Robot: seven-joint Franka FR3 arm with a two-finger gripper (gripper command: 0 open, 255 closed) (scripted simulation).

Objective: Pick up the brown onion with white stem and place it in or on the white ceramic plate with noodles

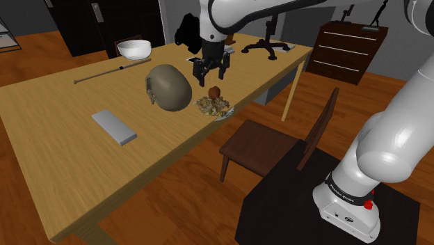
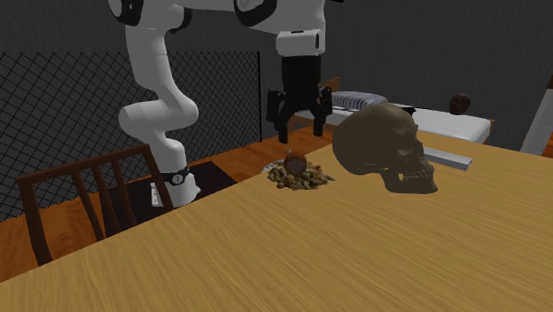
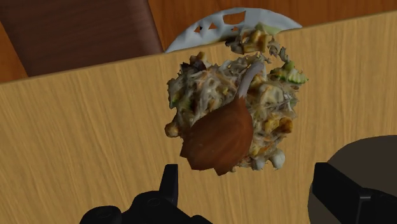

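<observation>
The brown onion (image 3: 219, 137) with its pale stem lies on the heap of noodles on the white plate (image 3: 210, 27), which overhangs the table edge. It also shows as a small brown ball, the onion (image 1: 215, 92) (image 2: 295, 164), on the noodle pile (image 1: 212, 105) (image 2: 302, 178). My black gripper (image 1: 211, 72) (image 2: 300, 119) (image 3: 245, 184) hangs just above the onion, open, with its fingers apart and touching nothing.
A large olive skull (image 1: 169, 88) (image 2: 386, 146) stands right beside the plate. A grey slab (image 1: 114, 127), a white bowl (image 1: 134, 49) and a long stick (image 1: 104, 72) lie on the wooden table. A brown chair (image 1: 282, 143) stands at the table's edge near the plate.
</observation>
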